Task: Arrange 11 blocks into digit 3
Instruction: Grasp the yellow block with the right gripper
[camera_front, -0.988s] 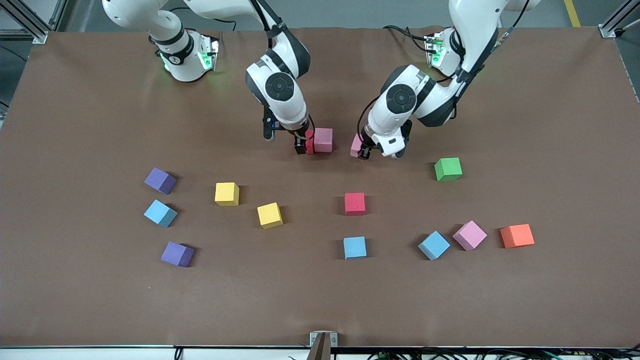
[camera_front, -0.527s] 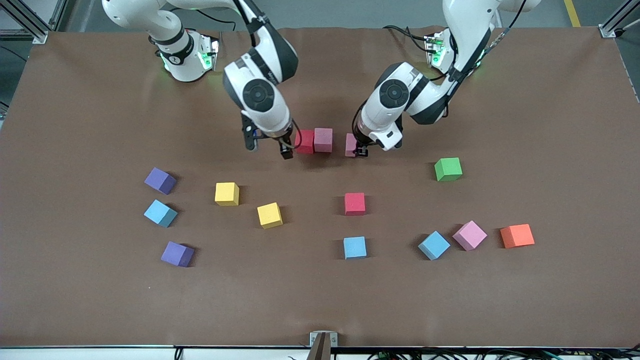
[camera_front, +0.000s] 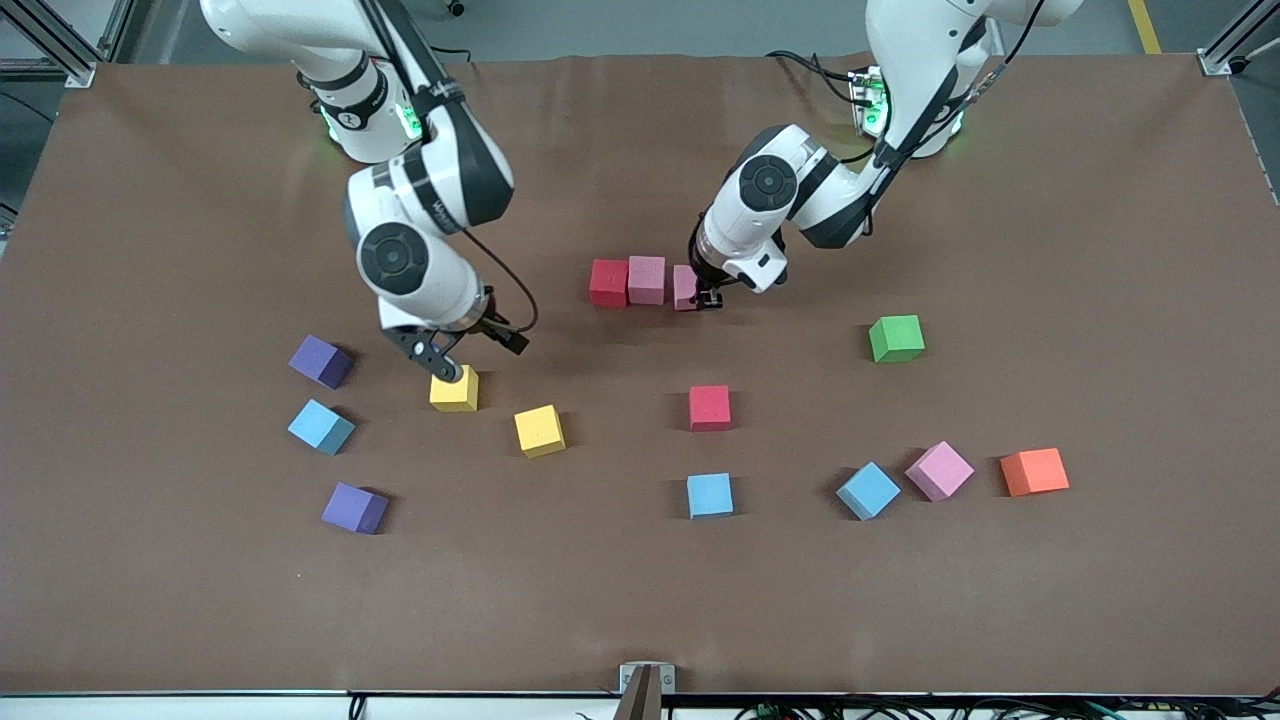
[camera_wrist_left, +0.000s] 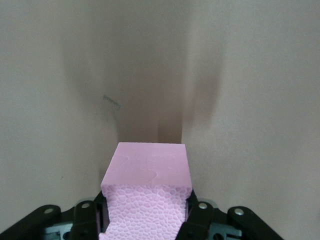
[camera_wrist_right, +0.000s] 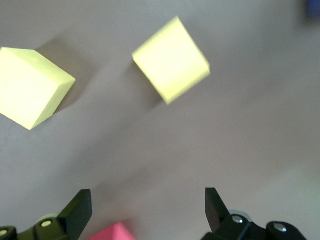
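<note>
Brown table (camera_front: 1100, 250): left hand (camera_front: 703, 297) grips pink block (camera_front: 685, 287) (right hand (camera_front: 478, 357) spread wide).

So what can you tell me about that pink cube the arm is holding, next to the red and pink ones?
The small pink foam cube is matte with a pebbly, cell-textured face seen close up, and looks soft and light. The left gripper is shut on it, one finger on each side, holding it upright and square. It sits at the end of a short row, beside the other pink foam cube, which touches the red foam cube. Whether it touches its pink neighbour, or rests on the brown table, cannot be told.
</note>
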